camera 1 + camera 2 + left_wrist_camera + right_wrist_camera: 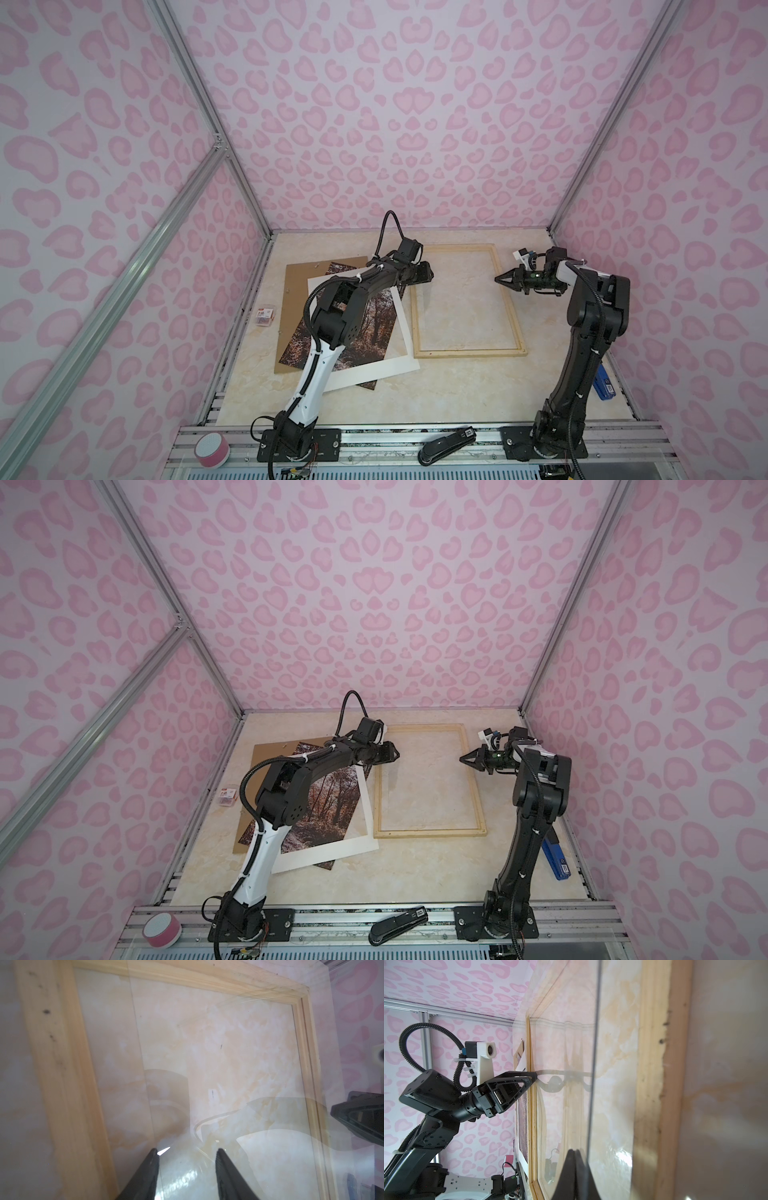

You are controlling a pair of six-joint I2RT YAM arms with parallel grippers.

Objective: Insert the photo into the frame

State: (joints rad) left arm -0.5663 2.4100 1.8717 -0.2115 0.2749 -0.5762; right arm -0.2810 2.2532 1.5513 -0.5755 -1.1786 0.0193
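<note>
**Reaching in over the frame from both sides while the photo is lying off to the left**

The frame (469, 353) is lying flat toward the back edge of the table (457, 395), right of its middle. The marbled tabletop is showing through its opening. A clear pane (566, 1105) is being held over that opening by the right gripper and mirroring the arms. One straight edge of it is running above the opening, short of the wood rail nearest the right gripper (574, 1150). Whether the pane is level or tilted I cannot tell.

The photo (374, 320) is lying just outside the frame, near the table's left edge and turned at an angle. It is resting on a brown backing board (297, 291), and a white mat (374, 374) is covering part of it. The left arm is crossing above this stack, and the mat's right edge is lying just beside the frame's left rail.

The left gripper (432, 274) is hanging over the frame's left rail, toward its back corner. Its fingers (153, 1159) are standing partly apart, with nothing visibly between them. The right gripper is pointing at it from the frame's right rail, its fingers pressed together on the edge of the clear pane
</note>
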